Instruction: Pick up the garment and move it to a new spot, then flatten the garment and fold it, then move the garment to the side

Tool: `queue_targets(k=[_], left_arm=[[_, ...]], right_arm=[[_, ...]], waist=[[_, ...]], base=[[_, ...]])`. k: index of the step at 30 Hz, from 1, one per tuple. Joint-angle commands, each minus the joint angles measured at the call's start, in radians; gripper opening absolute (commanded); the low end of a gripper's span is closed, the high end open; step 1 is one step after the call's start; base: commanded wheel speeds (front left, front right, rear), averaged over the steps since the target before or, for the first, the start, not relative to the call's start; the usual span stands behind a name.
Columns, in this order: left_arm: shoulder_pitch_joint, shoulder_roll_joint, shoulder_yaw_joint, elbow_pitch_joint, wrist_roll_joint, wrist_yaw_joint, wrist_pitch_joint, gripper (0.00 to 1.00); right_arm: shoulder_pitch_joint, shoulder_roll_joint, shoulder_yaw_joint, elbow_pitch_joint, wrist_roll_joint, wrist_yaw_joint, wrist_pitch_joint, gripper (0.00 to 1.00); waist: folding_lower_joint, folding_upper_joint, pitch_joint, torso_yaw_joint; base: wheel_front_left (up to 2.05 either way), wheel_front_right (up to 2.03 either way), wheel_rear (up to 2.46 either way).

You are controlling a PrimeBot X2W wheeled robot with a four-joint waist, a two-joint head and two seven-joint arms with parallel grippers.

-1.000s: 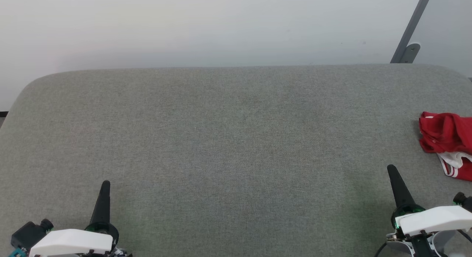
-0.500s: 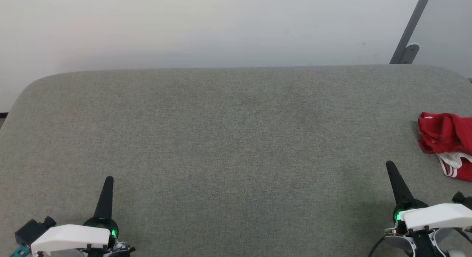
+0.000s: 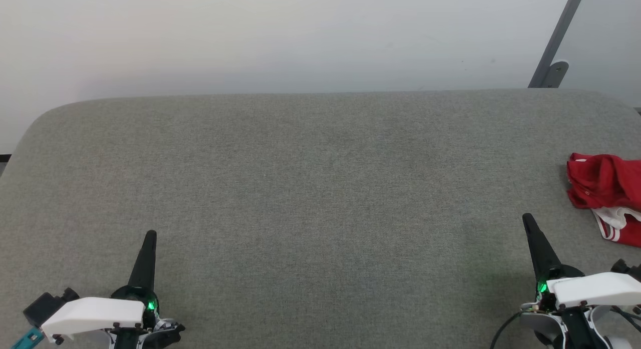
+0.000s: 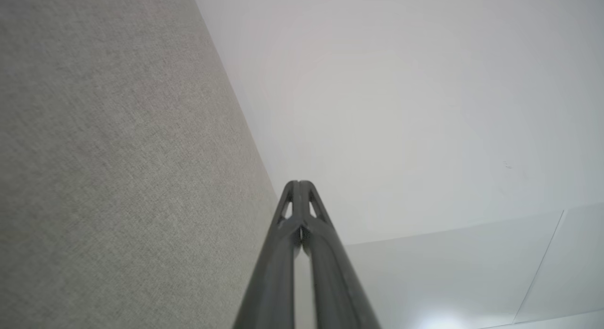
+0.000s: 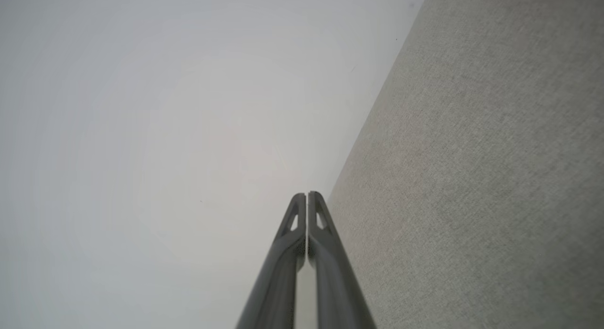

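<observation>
Crumpled red jersey shirt [image 3: 603, 189] with white striped trim, bunched at the right edge of the grey woven-fabric tabletop [image 3: 320, 189], pale wall [image 3: 300, 33] behind the tabletop, left gripper [image 3: 150, 235] and right gripper [image 3: 527, 219] pinched closed, empty, over its near edge, both crept slightly forward.

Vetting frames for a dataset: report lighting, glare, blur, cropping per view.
Head view: soft even light on the grey fabric surface; the crumpled red-and-white garment is cut by the right edge. Left wrist view: the left gripper, shut dark fingers, looks soft; glare patch bottom right. Right wrist view: flat light, the right gripper also soft.
</observation>
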Motion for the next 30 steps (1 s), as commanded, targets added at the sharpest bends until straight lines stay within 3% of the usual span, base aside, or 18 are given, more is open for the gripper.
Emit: queue_targets(k=[1, 30], left_arm=[[-0.018, -0.002, 0.006, -0.001, -0.025, 0.001, 0.009, 0.00], [-0.056, -0.031, 0.024, 0.020, -0.199, 0.002, 0.066, 0.00]], right_arm=[[-0.013, 0.002, -0.004, 0.000, 0.026, 0.000, 0.003, 0.00], [-0.039, 0.019, -0.011, 0.026, 0.220, 0.000, 0.026, 0.00]], waist=[[0.0000, 0.0000, 0.000, 0.000], [0.0000, 0.0000, -0.008, -0.003]], base=[[0.00, 0.00, 0.00], [0.00, 0.00, 0.00]])
